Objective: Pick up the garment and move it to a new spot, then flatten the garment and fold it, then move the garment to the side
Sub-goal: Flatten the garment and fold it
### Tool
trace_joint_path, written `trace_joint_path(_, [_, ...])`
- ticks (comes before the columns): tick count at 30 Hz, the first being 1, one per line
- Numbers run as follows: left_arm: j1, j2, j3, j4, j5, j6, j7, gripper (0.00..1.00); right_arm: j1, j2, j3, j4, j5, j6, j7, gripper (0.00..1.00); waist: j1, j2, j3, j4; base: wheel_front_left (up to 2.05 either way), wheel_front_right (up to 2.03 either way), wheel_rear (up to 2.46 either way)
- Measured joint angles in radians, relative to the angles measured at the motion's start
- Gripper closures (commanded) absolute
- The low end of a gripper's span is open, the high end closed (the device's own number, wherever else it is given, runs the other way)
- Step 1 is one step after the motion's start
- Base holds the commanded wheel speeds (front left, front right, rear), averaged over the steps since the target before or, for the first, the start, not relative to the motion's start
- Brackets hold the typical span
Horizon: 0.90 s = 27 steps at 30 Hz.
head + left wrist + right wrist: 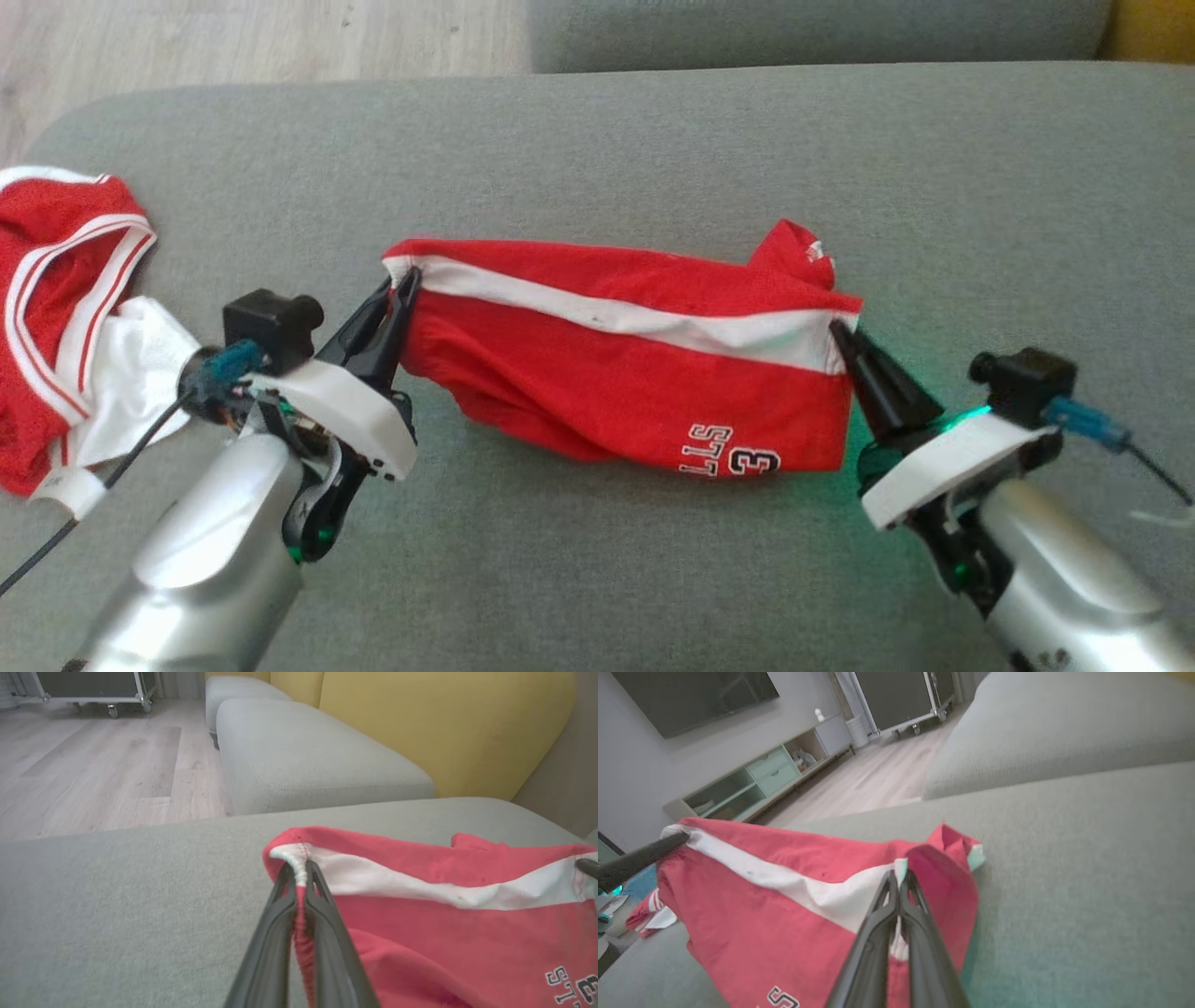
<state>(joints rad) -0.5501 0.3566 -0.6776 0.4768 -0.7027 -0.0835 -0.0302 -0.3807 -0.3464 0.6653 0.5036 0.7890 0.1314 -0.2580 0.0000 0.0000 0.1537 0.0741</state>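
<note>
Left hand (408, 280), right hand (837, 333) pinch garment (616, 373) ends.

- A grey upholstered seat cushion (597, 140) (woven fabric, rounded corners) carries everything.
- A red garment (616, 373) with a white band rests on it, stretched between the left hand (403, 278) and the right hand (834, 329).
- A second red-and-white garment (65, 317) lies crumpled outward of the left hand, near the cushion's edge.

Soft, even daylight fills all three views, with only faint shadows under the garment (607, 373). A green glow tints the grey cushion (597, 149) around the right tool (837, 331). The wrist views look hazy and washed, their lines bent and blurred toward the edges.
</note>
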Motion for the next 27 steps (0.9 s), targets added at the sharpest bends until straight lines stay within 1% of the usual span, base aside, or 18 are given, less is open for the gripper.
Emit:
trace_joint_path(3, [-0.006,0.005,-0.003,-0.026,0.015,-0.009,-0.028,1.00,-0.003,-0.036,-0.024,-0.070,0.000,0.000,0.000,1.00,0.0000,0.0000,-0.006,-0.016,0.00,0.00,0.00])
trace_joint_path(7, [-0.093,0.014,-0.010,-0.041,0.060,-0.014,-0.032,1.00,-0.067,-0.129,-0.044,-0.152,-0.026,0.000,0.000,1.00,0.0000,0.0000,0.001,-0.040,0.00,0.00,0.00])
trace_joint_path(11, [-0.247,0.012,-0.005,-0.034,0.076,-0.019,-0.028,1.00,-0.261,-0.232,-0.050,-0.222,-0.068,0.000,0.000,1.00,0.0000,0.0000,0.026,-0.070,0.00,0.00,0.00])
trace_joint_path(14, [-0.369,0.008,-0.003,0.003,0.104,-0.023,-0.041,1.00,-0.447,-0.286,-0.025,-0.244,-0.082,0.000,0.000,1.00,0.0001,0.0000,0.057,-0.093,0.00,0.00,0.00])
trace_joint_path(16, [-0.458,0.002,-0.004,0.040,0.135,-0.031,-0.069,1.00,-0.567,-0.305,0.003,-0.242,-0.090,0.000,0.000,1.00,0.0001,0.0000,0.082,-0.108,0.00,0.00,0.00])
trace_joint_path(18, [-0.562,-0.015,-0.010,0.074,0.177,-0.032,-0.130,1.00,-0.677,-0.317,0.013,-0.225,-0.100,0.000,0.000,1.00,0.0001,0.0000,0.111,-0.119,0.00,0.00,0.00])
trace_joint_path(20, [-0.682,-0.035,-0.006,0.118,0.224,-0.033,-0.188,1.00,-0.781,-0.324,0.006,-0.200,-0.108,0.000,-0.001,1.00,0.0003,0.0000,0.144,-0.126,0.00,0.00,0.00])
trace_joint_path(22, [-0.792,-0.060,0.019,0.148,0.247,-0.030,-0.218,1.00,-0.867,-0.331,-0.015,-0.181,-0.124,0.000,-0.002,1.00,0.0003,0.0000,0.175,-0.132,0.00,0.00,0.00])
trace_joint_path(24, [-0.870,-0.081,0.051,0.145,0.281,-0.019,-0.228,1.00,-0.930,-0.344,-0.044,-0.173,-0.149,0.000,-0.002,1.00,0.0003,0.0000,0.204,-0.134,0.00,0.00,0.00])
trace_joint_path(26, [-0.892,-0.099,0.093,0.101,0.296,-0.018,-0.228,1.00,-0.955,-0.362,-0.075,-0.176,-0.150,0.000,-0.003,1.00,0.0003,0.0000,0.230,-0.132,0.00,0.00,0.00])
trace_joint_path(27, [-0.884,-0.104,0.099,0.086,0.304,-0.021,-0.229,1.00,-0.954,-0.370,-0.089,-0.182,-0.151,0.000,-0.003,1.00,0.0003,0.0000,0.241,-0.129,0.00,0.00,0.00])
